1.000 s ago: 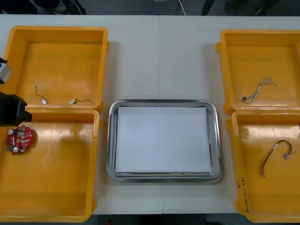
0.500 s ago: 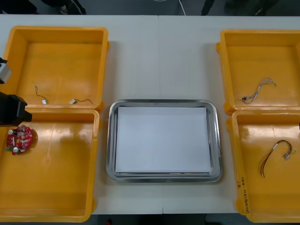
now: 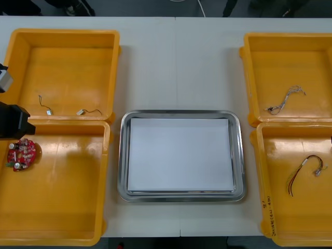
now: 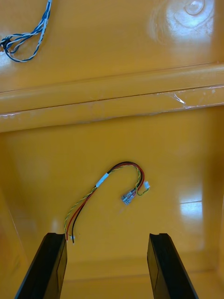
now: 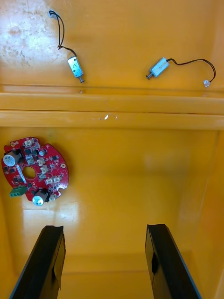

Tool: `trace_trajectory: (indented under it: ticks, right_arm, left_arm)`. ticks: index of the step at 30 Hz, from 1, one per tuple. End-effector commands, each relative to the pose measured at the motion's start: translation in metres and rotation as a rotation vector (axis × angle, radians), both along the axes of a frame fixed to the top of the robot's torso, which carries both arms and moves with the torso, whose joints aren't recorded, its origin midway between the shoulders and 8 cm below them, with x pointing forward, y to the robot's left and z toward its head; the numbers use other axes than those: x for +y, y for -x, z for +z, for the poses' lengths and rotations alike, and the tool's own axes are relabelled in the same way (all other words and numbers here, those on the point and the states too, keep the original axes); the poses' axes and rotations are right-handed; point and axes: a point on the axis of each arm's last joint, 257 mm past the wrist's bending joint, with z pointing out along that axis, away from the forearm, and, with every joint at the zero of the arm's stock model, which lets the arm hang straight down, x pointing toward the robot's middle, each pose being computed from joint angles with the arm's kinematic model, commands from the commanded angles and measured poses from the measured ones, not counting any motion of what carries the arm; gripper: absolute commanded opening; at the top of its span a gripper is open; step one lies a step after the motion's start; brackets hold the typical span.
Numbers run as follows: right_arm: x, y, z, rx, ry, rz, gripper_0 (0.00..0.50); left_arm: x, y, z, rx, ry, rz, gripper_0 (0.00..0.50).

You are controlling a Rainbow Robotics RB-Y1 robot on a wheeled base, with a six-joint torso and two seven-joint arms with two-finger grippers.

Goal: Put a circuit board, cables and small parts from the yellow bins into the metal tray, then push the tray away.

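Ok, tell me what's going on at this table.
Nothing is picked yet, and the tray holds nothing. The left tool hangs open over the near left bin, close to the board. The right tool hangs open over the near right bin, above the red and yellow cable.

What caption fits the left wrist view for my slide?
Left gripper open over a bin, circuit board ahead of one finger; two small metal parts lie in the next bin.

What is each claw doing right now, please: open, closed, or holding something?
Left claw: open, holding nothing, near the red circuit board.
Right claw: open, holding nothing, facing the red and yellow cable.
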Motion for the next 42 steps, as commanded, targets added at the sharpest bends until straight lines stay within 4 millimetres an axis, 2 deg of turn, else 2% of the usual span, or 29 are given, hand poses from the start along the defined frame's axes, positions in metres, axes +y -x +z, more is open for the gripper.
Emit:
trace_trajectory:
  ticks: [1,42]
  right_arm:
    - [-0.0118,-0.0032,0.0162,-0.017,0.038,-0.024,0.500]
    - [-0.0118,-0.0032,0.0162,-0.017,0.038,-0.024,0.500]
  left_arm:
    - [0.0139,0.0031,0.0133,-0.024,-0.074,-0.055,0.500]
    - [0.0139,0.0031,0.0133,-0.024,-0.074,-0.055,0.500]
